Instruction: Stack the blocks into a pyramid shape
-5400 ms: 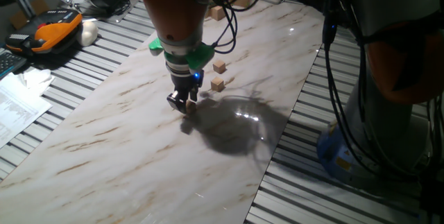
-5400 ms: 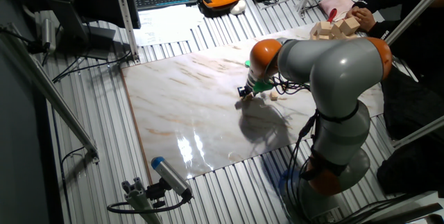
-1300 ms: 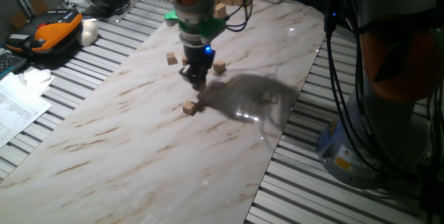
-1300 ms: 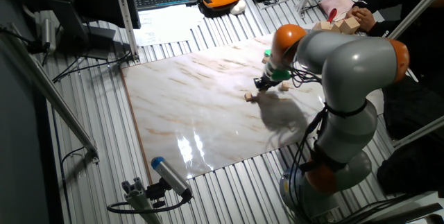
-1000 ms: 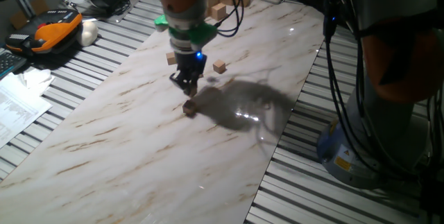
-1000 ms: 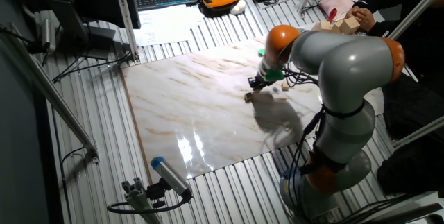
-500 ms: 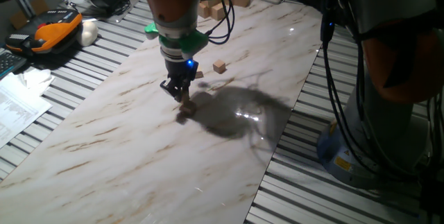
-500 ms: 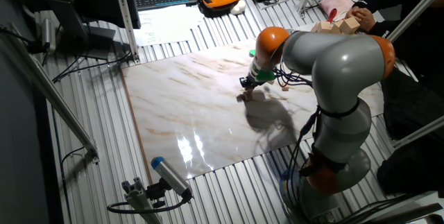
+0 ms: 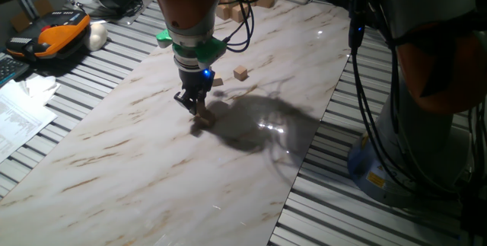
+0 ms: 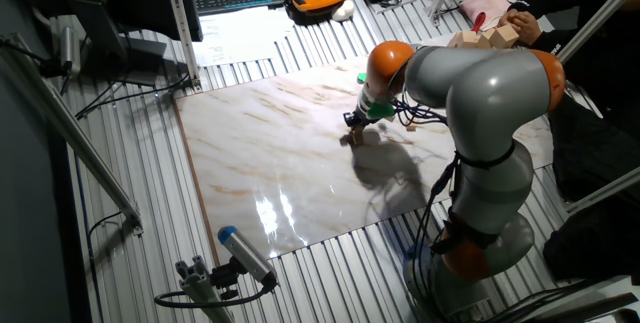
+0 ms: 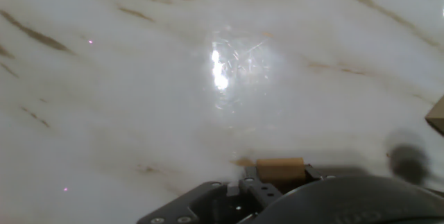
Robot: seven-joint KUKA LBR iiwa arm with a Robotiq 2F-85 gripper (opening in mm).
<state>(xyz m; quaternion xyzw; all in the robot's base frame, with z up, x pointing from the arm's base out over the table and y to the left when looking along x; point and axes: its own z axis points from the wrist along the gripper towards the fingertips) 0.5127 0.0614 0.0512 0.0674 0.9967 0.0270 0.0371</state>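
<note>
Hand (image 9: 196, 110): low over the marble surface (image 9: 114, 170), fingers pinched on a small tan block (image 9: 199, 113), by the look of one fixed view; jaws nearly together, only the cube's width between them.
Held block: right over another cube (image 9: 200, 126) that rests on the surface, the two so close I cannot tell if they touch.
Hand view: a tan block face (image 11: 281, 169) sits at the bottom edge, just above the dark hand body (image 11: 277, 200); beyond it, bare marble with a bright glare spot (image 11: 222, 68); a corner of another block (image 11: 437, 115) pokes in at the right edge.
Other fixed view: the hand (image 10: 353, 135) shows as a dark tip beneath the orange wrist (image 10: 385, 63), the cube there small but visible just below it.
Loose blocks: two farther along, one half-hidden just behind the hand (image 9: 218, 82), one clear beyond it (image 9: 241, 73).
Far end: a pile of larger pale blocks (image 10: 485, 35), plain in the other fixed view, mostly hidden behind the arm in the first.
</note>
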